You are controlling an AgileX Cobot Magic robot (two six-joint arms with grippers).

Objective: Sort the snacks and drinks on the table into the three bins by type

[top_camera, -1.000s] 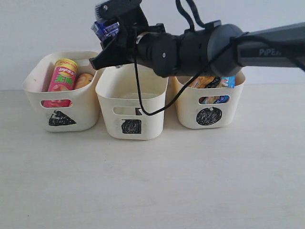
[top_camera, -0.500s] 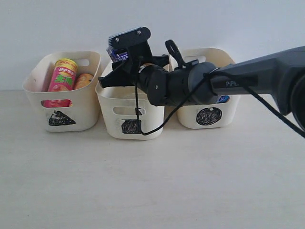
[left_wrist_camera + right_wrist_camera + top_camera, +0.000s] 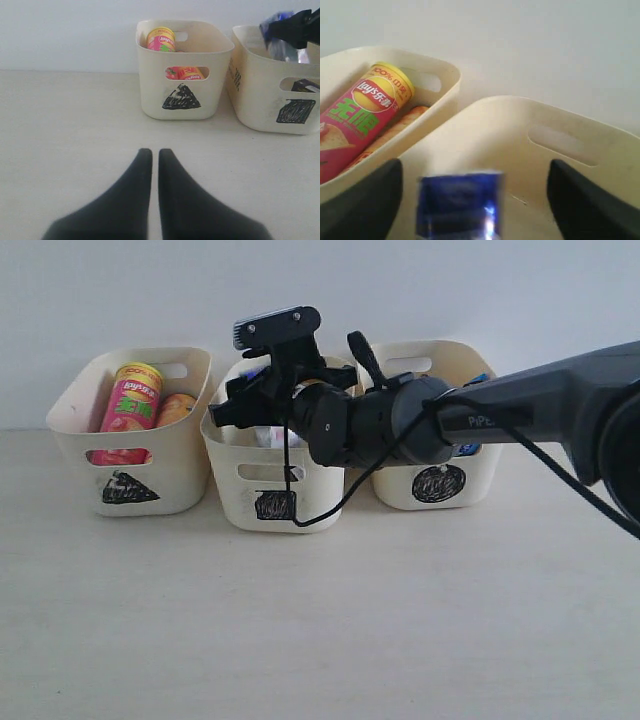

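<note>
Milk pouch (image 3: pixel 457 205) | sitting unpinched between fingers (image 3: pixel 365 200) of wide-spread right gripper (image 3: pixel 474 172) | dropping toward 6 o'clock into square bin (image 3: pixel 320 502) | left gripper (image 3: pixel 150 152) idling, pressed together, farther off

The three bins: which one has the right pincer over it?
The middle bin, marked with a black square; the right pincer hangs open over it. The triangle bin and circle bin stand to either side.

Exterior view: level, head-on to the marked fronts of the three bins (image 3: pixel 230 450), from across the counter (image 3: pixel 300 640). Left wrist view: low over the counter, set back, facing the fronts of the triangle bin (image 3: pixel 150 75) and square bin (image 3: pixel 255 90). Right wrist view: close above the square bin's rim, angled down — all three views share the pink-red tube (image 3: pixel 128 400).
</note>
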